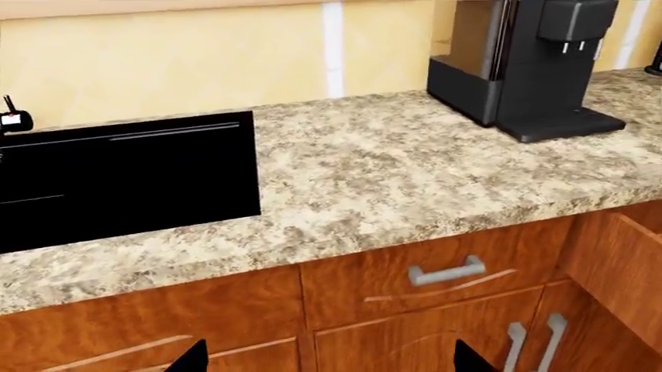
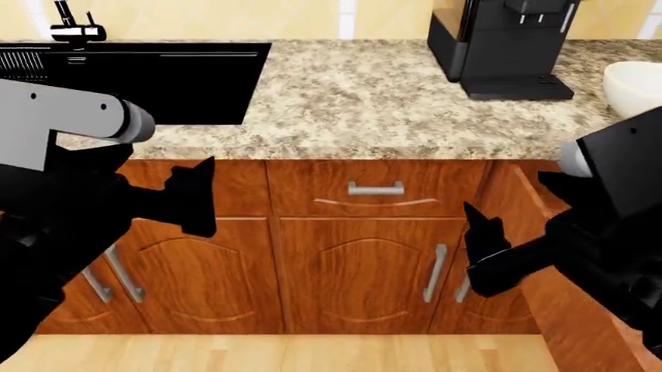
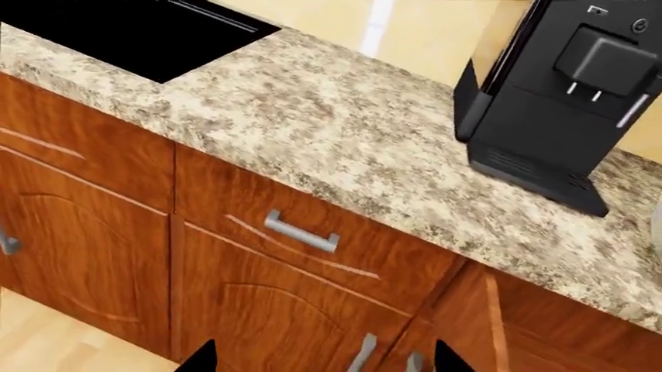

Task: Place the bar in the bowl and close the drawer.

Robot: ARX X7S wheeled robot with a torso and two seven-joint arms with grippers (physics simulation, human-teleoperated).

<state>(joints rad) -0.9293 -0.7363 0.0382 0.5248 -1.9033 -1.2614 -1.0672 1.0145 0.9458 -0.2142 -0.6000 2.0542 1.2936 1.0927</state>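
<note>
The white bowl (image 2: 633, 84) stands on the granite counter at the far right, cut off by the head view's edge. The drawer (image 2: 553, 267) of reddish-brown wood is pulled out below it; I see its side wall (image 1: 618, 267), which also shows in the right wrist view (image 3: 494, 314). The bar is out of view. My left gripper (image 2: 191, 195) hangs in front of the left cabinet doors, open and empty (image 1: 331, 361). My right gripper (image 2: 481, 246) hovers just left of the drawer's wall, also open with nothing in it (image 3: 325, 359).
A black coffee machine (image 2: 501, 45) sits at the counter's back right. A black sink (image 2: 145, 77) with a faucet (image 2: 74, 29) lies at the left. Under the counter are a shut drawer front with a silver handle (image 2: 376, 188) and cabinet doors (image 2: 362, 271). Wood floor lies below.
</note>
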